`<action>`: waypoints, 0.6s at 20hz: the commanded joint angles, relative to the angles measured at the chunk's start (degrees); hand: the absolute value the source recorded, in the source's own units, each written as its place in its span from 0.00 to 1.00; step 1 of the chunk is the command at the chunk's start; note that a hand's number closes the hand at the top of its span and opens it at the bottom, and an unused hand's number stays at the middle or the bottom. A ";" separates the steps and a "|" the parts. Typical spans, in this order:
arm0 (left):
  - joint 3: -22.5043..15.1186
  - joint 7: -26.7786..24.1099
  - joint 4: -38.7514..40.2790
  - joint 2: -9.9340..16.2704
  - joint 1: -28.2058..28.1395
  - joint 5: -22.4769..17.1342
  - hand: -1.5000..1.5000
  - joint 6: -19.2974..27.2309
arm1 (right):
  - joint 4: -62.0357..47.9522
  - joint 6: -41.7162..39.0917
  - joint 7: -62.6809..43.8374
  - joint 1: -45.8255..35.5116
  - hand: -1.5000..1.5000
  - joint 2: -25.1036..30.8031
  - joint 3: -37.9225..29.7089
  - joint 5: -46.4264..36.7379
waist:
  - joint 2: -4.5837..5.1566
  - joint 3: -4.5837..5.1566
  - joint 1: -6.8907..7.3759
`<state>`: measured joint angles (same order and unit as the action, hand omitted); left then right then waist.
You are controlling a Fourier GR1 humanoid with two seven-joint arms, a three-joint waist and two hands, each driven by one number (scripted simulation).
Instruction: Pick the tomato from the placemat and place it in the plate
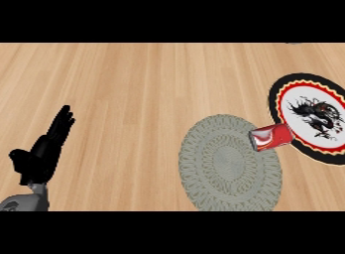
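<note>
My left hand [42, 154], black on a grey forearm, sits at about 8 o'clock near the lower-left edge, resting. Fingers straight and together, pointing up toward 12, thumb sticking out to the left. It has hold of nothing and touches nothing but air over the light wooden plank counter [132, 89]. My right hand doesn't show anywhere in the head view.

Next out, at roughly 4 to 5 o'clock from centre: round grey woven placemat [230, 163] with a ribbed ring pattern, lying flat, lower edge running to the bottom of the scene.

At the placemat's upper-right rim, about 3 o'clock: the task's thing, which reads here as a small glossy red item with white highlights [271, 137], blocky rather than round. It straddles the boundary, left part over the placemat, right part overlapping the plate's rim. Can't tell whether it lies flat or is tilted.

Farthest, at 2 to 3 o'clock: round plate with black rim, red ring, white centre and a dark dragon motif [318, 119], its lower-left edge close to the placemat's edge.
</note>
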<state>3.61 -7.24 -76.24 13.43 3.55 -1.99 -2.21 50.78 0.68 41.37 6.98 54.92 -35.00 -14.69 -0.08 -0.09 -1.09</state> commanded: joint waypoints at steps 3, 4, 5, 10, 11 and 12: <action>-0.56 0.65 -0.22 -1.08 -0.64 1.24 0.50 0.06 | -2.43 -5.09 2.89 -3.01 1.00 2.59 -3.01 2.63 | 0.05 0.09 1.01; 1.03 2.64 -0.09 0.24 2.49 0.58 0.50 -0.13 | -4.48 -5.28 4.07 -3.91 1.00 3.60 -3.02 2.00 | 0.08 0.08 1.03; -0.43 -2.37 1.01 -1.56 -1.48 1.36 0.50 -0.63 | -2.73 -5.35 2.14 -5.32 1.00 3.26 -2.34 2.07 | 0.08 0.10 1.16; -0.09 0.19 2.26 -2.11 2.25 2.49 0.50 0.74 | 2.01 -5.31 -5.13 -10.48 1.00 2.24 2.23 -0.57 | 0.16 0.10 1.33; 0.87 -0.82 -0.56 -0.25 -0.91 0.54 0.50 -2.07 | 9.08 -6.58 -11.06 -10.48 1.00 0.92 3.28 0.45 | 0.05 0.15 1.44; 0.98 -2.11 3.60 -0.52 1.16 1.61 0.50 -1.55 | 11.53 -5.68 -11.76 -9.40 1.00 -1.71 5.34 -0.93 | 0.09 0.16 1.10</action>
<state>4.14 -7.83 -75.47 12.86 3.64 -0.91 -3.38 55.94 -4.74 35.65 -0.49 55.89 -33.51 -14.15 -0.02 0.05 0.03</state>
